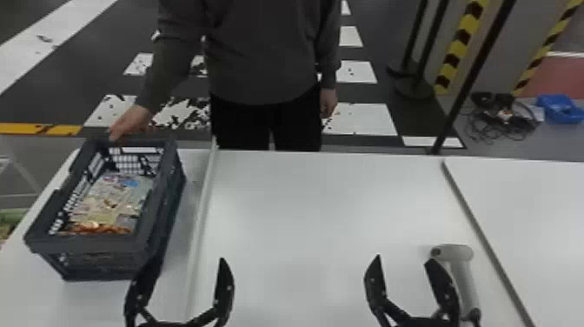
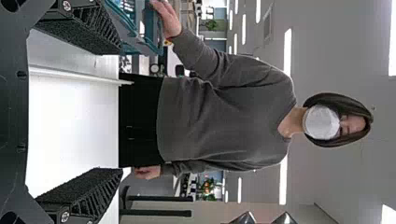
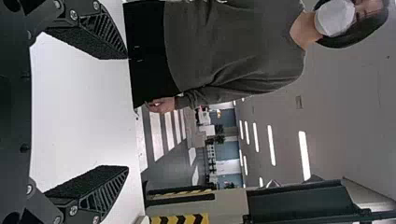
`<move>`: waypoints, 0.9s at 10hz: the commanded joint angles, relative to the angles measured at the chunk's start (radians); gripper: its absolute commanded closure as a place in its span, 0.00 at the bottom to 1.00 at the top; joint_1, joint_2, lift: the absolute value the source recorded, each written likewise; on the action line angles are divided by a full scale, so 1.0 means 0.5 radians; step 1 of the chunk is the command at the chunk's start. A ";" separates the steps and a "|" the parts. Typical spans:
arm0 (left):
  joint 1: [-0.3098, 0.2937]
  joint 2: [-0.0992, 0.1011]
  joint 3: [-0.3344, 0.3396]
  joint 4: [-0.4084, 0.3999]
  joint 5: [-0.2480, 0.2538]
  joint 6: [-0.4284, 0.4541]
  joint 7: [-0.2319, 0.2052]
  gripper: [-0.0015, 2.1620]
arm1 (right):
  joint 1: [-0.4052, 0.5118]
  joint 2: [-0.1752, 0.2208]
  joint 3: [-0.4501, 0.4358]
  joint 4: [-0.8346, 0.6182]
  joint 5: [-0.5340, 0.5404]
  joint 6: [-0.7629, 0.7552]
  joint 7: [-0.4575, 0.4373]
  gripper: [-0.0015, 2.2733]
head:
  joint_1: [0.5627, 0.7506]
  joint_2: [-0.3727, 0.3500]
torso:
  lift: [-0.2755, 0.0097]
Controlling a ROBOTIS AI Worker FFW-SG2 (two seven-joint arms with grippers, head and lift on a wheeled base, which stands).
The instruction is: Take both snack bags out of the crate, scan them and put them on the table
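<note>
The crate (image 1: 167, 208) stands at the left side of the table (image 1: 330, 195), its long sides running from near to far. The snack bags (image 1: 108, 200) lie inside the crate, below its rim; their exact number cannot be confirmed. A person's hand (image 1: 130, 124) is positioned at the far rim of the crate. The person's other hand (image 1: 329, 102) hangs beyond the far edge of the table.

The left gripper (image 1: 190, 260) is located at the near side, by the near right corner of the crate. Its fingers are spread, with nothing between them. Its left finger overlaps the crate in the head view; contact cannot be determined.

The right gripper (image 1: 404, 258) is located at the near side, to the right of the left gripper and well apart from it. Its fingers are spread and hold nothing.

The scanner (image 1: 467, 282) is on the table at the near right, just beside the right gripper's right finger in the head view. Its head is at the far end; its handle runs toward the near side.

A raised strip (image 1: 204, 217) runs from near to far between the crate and the middle of the table. Beyond the table at the far right, cables (image 1: 499, 119) and a blue bin (image 1: 560, 108) rest on the floor.
</note>
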 commanded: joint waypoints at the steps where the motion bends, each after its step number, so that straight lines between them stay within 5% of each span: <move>1: -0.003 -0.003 -0.001 0.002 0.002 0.001 -0.002 0.04 | -0.003 -0.001 0.001 0.001 -0.003 0.005 -0.003 0.07 | 0.70 0.47 | 0.64; 5: 0.006 0.000 -0.007 -0.059 -0.005 0.032 -0.005 0.04 | -0.006 -0.001 -0.008 0.001 -0.003 0.042 -0.006 0.07 | 0.70 0.46 | 0.64; 9: 0.000 0.012 0.042 -0.470 0.005 0.333 -0.057 0.04 | -0.012 -0.007 -0.002 0.001 -0.015 0.066 -0.006 0.07 | 0.70 0.45 | 0.64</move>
